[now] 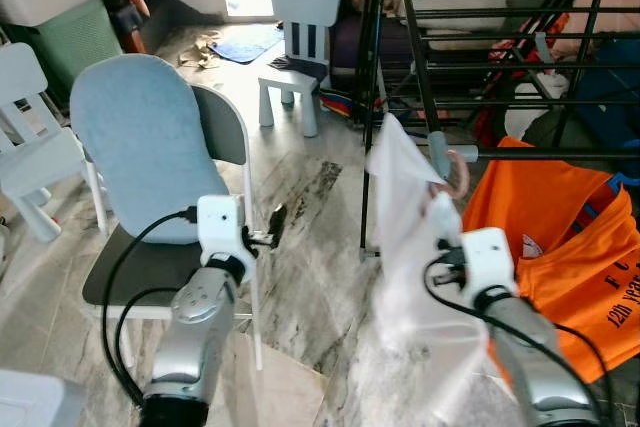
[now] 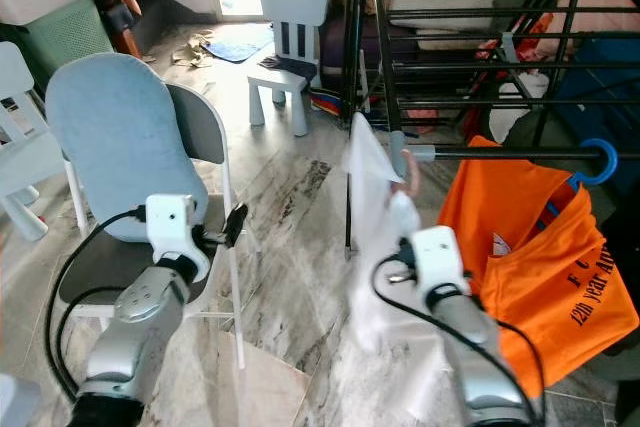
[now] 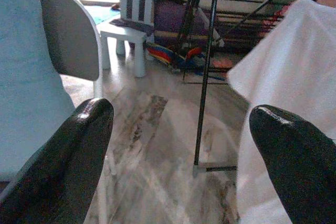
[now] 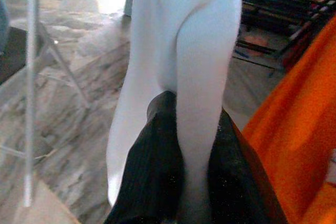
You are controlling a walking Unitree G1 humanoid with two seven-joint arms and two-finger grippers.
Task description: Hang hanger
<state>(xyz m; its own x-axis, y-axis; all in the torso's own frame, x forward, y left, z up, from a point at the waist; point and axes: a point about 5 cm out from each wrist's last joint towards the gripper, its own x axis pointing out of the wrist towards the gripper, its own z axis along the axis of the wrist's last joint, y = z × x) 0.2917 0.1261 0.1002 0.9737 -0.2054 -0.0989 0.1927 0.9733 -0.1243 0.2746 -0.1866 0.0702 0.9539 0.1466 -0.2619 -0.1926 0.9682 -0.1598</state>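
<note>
My right tool (image 4: 191, 182) is clamped on a fold of white cloth (image 1: 415, 247), black fingers (image 4: 152, 177) pinching it from both sides in the wrist view. The cloth hangs on a pale pink hanger; its hook (image 1: 458, 175) sits up at the end of the rack rail (image 1: 540, 154), right at the grey end cap; can't tell if the hook is over the rail or just touching it. Cloth drapes down in front of my right arm, between me and the rack (image 1: 500, 37). Just beside it on the same rail hangs an orange shirt (image 1: 560, 237) on a blue hanger (image 2: 600, 162). My left tool (image 1: 273, 225) is spread apart and holding nothing, raised in front of the chair (image 1: 150, 147), well apart from the cloth; the wrist view shows both fingertips (image 3: 79, 145) wide with the marble floor (image 1: 320, 277) and a rack leg between them. The chair has a light blue pad on its back and a dark seat. Behind it, near the bright doorway, stands a small white kid's chair (image 1: 298, 37), with a blue mat (image 1: 245, 42) on the floor beside it.
</note>
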